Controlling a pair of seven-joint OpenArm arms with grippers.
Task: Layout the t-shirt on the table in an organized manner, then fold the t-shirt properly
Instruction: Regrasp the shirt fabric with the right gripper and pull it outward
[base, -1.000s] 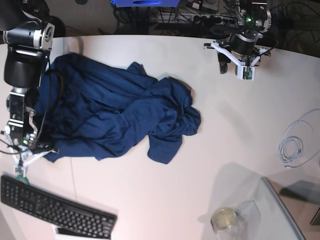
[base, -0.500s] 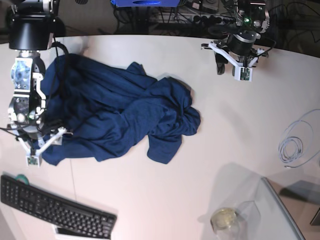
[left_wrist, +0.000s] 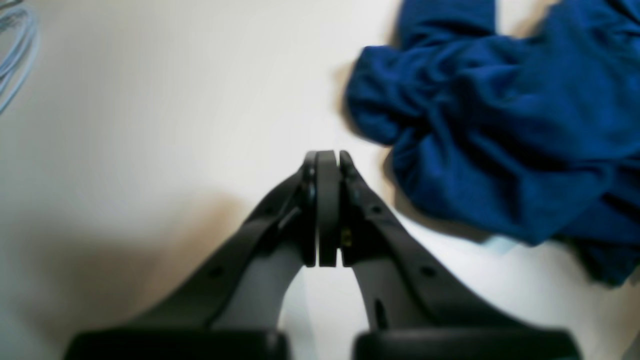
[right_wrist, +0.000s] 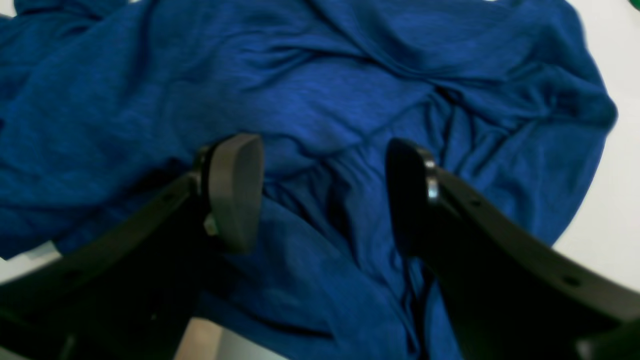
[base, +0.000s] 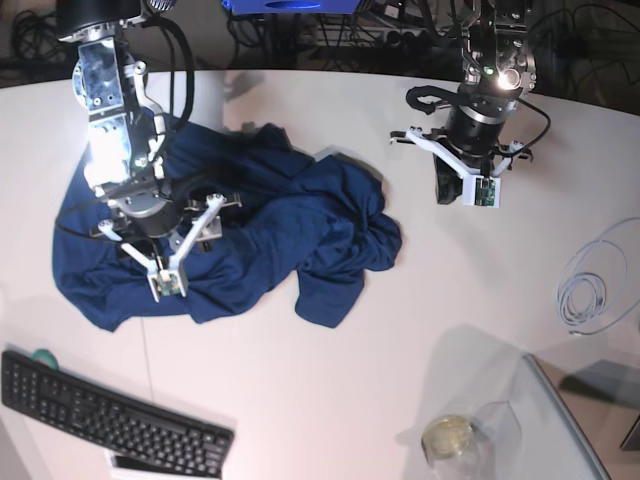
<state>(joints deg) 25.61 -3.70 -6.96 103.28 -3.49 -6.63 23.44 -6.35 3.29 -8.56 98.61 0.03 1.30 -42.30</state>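
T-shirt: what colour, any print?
Plain dark navy blue t-shirt, no print; right wrist view shows it best.

Both arms are black and silver with loose black cables; each gripper, left gripper (left_wrist: 327, 207) and right gripper (right_wrist: 322, 192), has matte black fingers dotted with small holes and a white bracket.

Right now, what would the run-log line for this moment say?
t-shirt: crumpled on table, not laid out | right gripper: open above shirt, holding nothing | left gripper: shut, empty, over bare table beside shirt
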